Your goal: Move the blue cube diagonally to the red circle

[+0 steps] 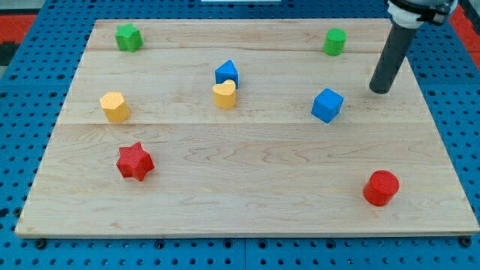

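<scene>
You have most of the job ahead of you: the blue cube [327, 105] sits right of centre on the tabletop [247, 202], well apart from the red circle [381, 187] at the near right. My tip [381, 90] rests just right of the cube and a little farther back, seemingly not touching it. There is no claw here, only a plain dark rod, so nothing spreads or pinches. The tabletop is pale wood with visible grain; the blocks look like smooth, matte plastic.
</scene>
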{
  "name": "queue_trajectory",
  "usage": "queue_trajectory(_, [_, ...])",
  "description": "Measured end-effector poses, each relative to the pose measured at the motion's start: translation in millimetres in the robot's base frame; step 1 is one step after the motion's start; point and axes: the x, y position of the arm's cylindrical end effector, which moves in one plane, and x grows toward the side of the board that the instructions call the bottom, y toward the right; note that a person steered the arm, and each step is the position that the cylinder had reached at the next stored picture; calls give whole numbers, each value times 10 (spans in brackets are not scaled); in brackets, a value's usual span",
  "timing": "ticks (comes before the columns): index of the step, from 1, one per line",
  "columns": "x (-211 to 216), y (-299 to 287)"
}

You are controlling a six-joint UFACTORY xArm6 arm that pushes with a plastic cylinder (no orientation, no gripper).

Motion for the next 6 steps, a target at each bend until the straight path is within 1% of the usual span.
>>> queue_trajectory(1, [50,-692])
queue_trajectory(2, [99,-804])
queue_trajectory(3, [533,-150])
queue_trajectory(4, [532,-644])
queue_trajectory(5, [193,-1275])
queue_trajectory(6, [35,-1573])
